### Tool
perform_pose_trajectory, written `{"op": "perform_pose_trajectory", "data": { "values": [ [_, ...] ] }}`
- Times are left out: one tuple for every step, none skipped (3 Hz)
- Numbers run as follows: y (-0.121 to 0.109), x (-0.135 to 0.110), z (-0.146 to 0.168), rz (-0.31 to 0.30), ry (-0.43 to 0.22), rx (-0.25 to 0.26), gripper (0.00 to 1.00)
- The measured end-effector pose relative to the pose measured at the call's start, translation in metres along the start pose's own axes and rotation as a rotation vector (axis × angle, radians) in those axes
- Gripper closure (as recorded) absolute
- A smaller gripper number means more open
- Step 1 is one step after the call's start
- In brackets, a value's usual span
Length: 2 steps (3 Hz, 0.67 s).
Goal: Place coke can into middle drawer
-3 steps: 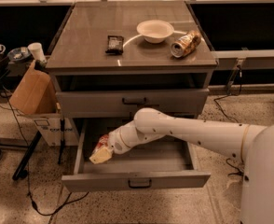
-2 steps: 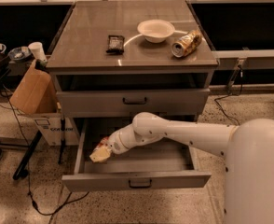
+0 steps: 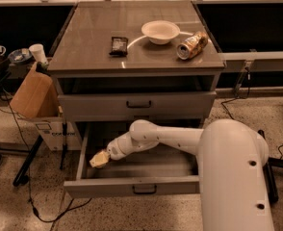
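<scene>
The middle drawer point(image 3: 132, 187) is pulled out under the cabinet, a grey tray with a dark handle at its front centre. My white arm reaches down into it from the right. My gripper point(image 3: 99, 160) is low inside the drawer's left part, near the left wall. The coke can does not show; it is hidden or out of view at the gripper's tip.
On the cabinet top point(image 3: 83, 47) lie a gold-brown can point(image 3: 192, 45) on its side, a white bowl point(image 3: 160, 32) and a dark packet point(image 3: 118, 45). The upper drawer front point(image 3: 136, 105) is closed. A cardboard box point(image 3: 33, 97) and a white cup point(image 3: 37, 53) stand at the left.
My arm has shifted a little left and lower inside the drawer. A bit of red seen at the gripper earlier no longer shows.
</scene>
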<state>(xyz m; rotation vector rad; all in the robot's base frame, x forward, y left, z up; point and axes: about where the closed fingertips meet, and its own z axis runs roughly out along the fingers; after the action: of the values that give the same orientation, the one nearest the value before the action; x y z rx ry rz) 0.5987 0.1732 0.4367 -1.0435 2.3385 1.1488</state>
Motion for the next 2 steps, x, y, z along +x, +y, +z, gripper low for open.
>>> {"op": "perform_pose_trajectory", "data": {
  "values": [
    [-0.007, 0.001, -0.004, 0.029, -0.043, 0.029, 0.35],
    [-0.009, 0.006, -0.016, 0.033, -0.089, 0.055, 0.11]
  ]
}}
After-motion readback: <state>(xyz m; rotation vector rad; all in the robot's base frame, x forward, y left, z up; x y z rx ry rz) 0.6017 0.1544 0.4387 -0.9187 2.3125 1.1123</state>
